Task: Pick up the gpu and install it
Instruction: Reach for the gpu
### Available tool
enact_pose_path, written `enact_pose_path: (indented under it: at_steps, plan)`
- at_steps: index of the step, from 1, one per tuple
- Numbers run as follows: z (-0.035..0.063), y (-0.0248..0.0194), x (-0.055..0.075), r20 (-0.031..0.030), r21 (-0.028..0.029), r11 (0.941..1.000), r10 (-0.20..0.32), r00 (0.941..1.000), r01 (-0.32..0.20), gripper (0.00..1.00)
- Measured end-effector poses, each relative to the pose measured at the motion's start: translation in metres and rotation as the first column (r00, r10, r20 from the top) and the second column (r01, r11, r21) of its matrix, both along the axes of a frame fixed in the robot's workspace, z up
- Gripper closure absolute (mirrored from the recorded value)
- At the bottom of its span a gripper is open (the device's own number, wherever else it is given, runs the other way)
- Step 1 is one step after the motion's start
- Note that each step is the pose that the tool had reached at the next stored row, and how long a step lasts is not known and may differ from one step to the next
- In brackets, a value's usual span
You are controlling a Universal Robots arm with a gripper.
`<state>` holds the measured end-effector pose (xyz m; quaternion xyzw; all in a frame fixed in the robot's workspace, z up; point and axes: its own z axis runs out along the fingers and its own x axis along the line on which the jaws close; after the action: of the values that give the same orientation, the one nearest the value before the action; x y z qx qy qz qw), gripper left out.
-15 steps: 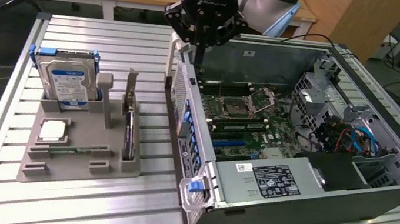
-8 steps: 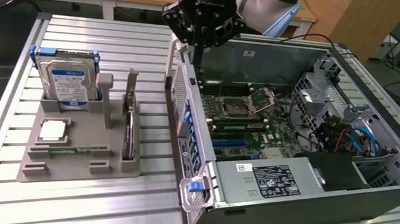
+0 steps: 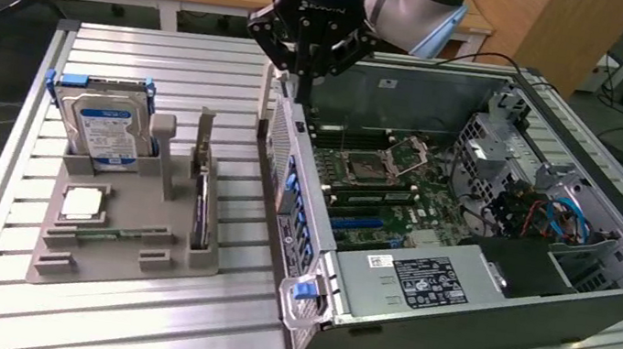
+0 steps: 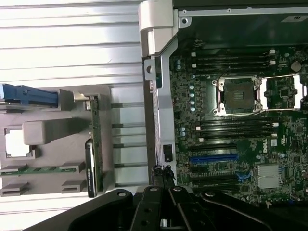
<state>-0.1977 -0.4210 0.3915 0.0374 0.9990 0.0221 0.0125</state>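
The black gripper (image 3: 301,69) is clenched and grasps nothing. Directly under it is the rear wall of the open grey metal computer case (image 3: 286,148). Lower than the gripper and apart from it, toward the exterior view's left, the thin dark gpu card (image 3: 202,209) stands on its edge in a grey plastic holder tray (image 3: 107,260).

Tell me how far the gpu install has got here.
Done: nothing; the gpu stands upright in the grey holder on the table. In hand: nothing; the pincer is shut and empty above the rear wall of the open computer case. Left: picking up and installing; the blue slot inside is bare.
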Motion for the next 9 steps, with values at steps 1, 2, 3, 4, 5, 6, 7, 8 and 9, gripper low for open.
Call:
enact_pose_path:
  at_steps: [1,2,3,4,5,6,7,8,9]
  plan:
    - [0.0,-0.0008,-0.0008,0.0,0.0,1.0,0.0,1.0,0.0,0.89]
    - [0.0,-0.0015,-0.0016,-0.0001,-0.0001,1.0,0.0,1.0,0.0,0.89]
    - [-0.0001,-0.0023,-0.0025,0.0,0.0,1.0,0.0,1.0,0.0,0.89]
    - [-0.0001,-0.0032,-0.0034,0.0,-0.0001,1.0,0.0,1.0,0.0,0.89]
    - [-0.0001,-0.0042,-0.0043,0.0,-0.0001,1.0,0.0,1.0,0.0,0.89]
    - [-0.0001,-0.005,-0.0051,0.0,0.0,1.0,0.0,1.0,0.0,0.89]
    - [-0.0001,-0.0057,-0.0056,-0.0001,0.0,1.0,0.0,1.0,0.0,0.89]
    - [-0.0001,-0.0065,-0.006,-0.0001,0.0,1.0,0.0,1.0,0.0,0.89]
    - [-0.0001,-0.0072,-0.0064,-0.0001,0.0,1.0,0.0,1.0,0.0,0.89]
